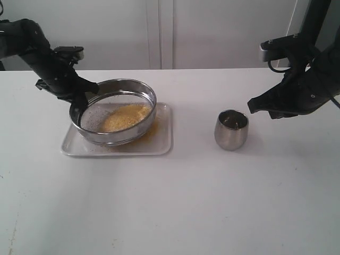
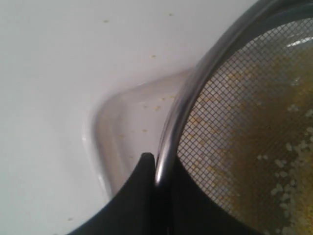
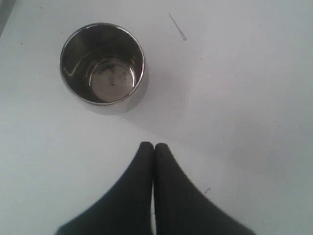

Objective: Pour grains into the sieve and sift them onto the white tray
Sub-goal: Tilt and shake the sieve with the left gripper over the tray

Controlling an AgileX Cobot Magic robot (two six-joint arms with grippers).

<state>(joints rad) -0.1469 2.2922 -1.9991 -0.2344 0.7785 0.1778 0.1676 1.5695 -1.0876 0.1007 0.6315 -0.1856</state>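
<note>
As the left gripper (image 2: 155, 164) clamps the sieve's (image 1: 118, 91) rim over the tray (image 1: 162, 144), grains (image 1: 126, 117) lie inside. The right gripper (image 3: 154, 147), fingers together, hangs near the cup (image 1: 231, 130).

Two grippers are counted: the left gripper (image 1: 78, 103) and the right gripper (image 1: 251, 108). One sieve (image 1: 127, 85) is seen at the left gripper, with one white tray (image 1: 159, 147) under it and one heap of grains (image 1: 126, 117) inside. One cup (image 1: 231, 130) is seen near the right gripper.
</note>
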